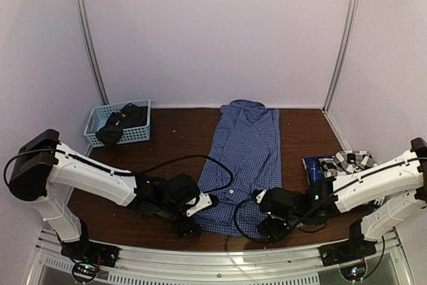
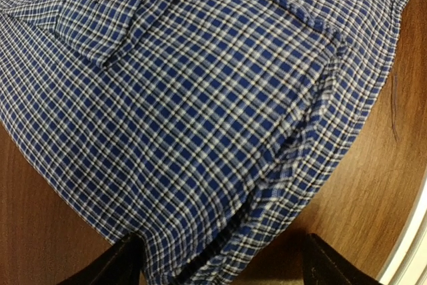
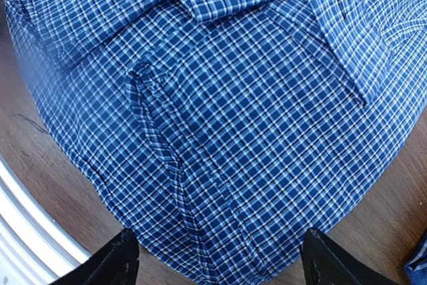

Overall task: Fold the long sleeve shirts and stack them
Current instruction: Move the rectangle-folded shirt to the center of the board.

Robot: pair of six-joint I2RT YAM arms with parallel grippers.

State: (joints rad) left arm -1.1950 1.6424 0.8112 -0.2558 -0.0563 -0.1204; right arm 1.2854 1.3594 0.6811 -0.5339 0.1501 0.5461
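Note:
A blue fine-check long sleeve shirt (image 1: 243,145) lies lengthwise on the brown table, sides folded in, collar at the far end and hem at the near end. My left gripper (image 1: 187,223) sits at the hem's left corner and my right gripper (image 1: 273,226) at its right corner. In the left wrist view the left gripper (image 2: 223,261) stands open, with the hem of the shirt (image 2: 200,98) between its fingertips. The right gripper (image 3: 220,258) is also open over the shirt (image 3: 253,98). A folded black-and-white plaid shirt (image 1: 352,161) rests on blue cloth (image 1: 312,165) at the right.
A light blue lattice basket (image 1: 100,115) stands at the back left with a dark bundle of cloth (image 1: 123,123) in it. A metal rail (image 1: 220,258) runs along the near table edge. Black cables loop from both arms across the shirt's near end.

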